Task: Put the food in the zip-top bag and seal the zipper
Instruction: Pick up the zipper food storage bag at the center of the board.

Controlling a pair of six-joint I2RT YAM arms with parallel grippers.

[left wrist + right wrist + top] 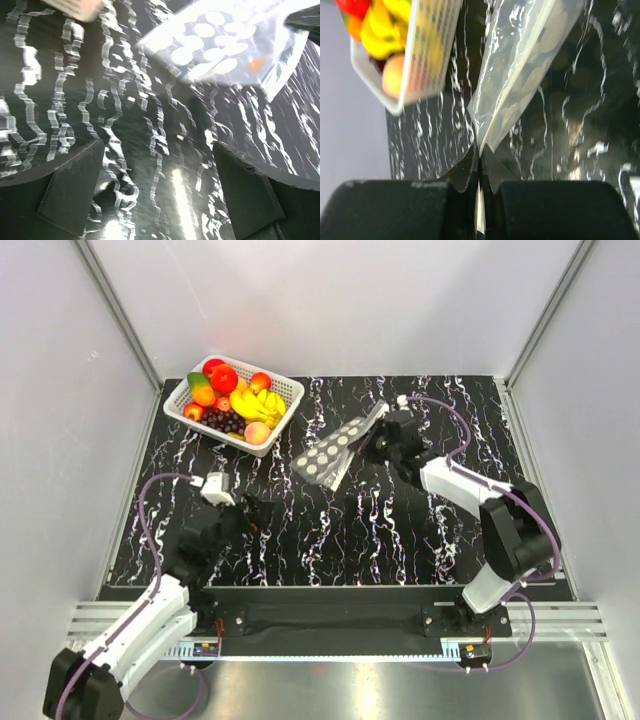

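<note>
Top view: glossy toy fruits (232, 400) all sit in a white lattice plastic basket (288, 405) at far left of the black marbled tabletop (400, 530). Clear polka-dotted plastic bag (335, 450) is just right of the basket, one end held by the right gripper (376, 437). Left gripper (258, 515) is nearer the front, apart from the bag.

Left wrist view: left gripper (160, 195) is spread wide, nothing between the fingers; bag (220, 45) is ahead, with a small orange patch (257, 64) on it, cannot tell what.

Right wrist view: right gripper (480, 165) is pressed together, pinching the bag (520, 65) edge. Basket (427, 60) is left of it, holding a pink-yellow peach (394, 75). Zipper not distinguishable.
</note>
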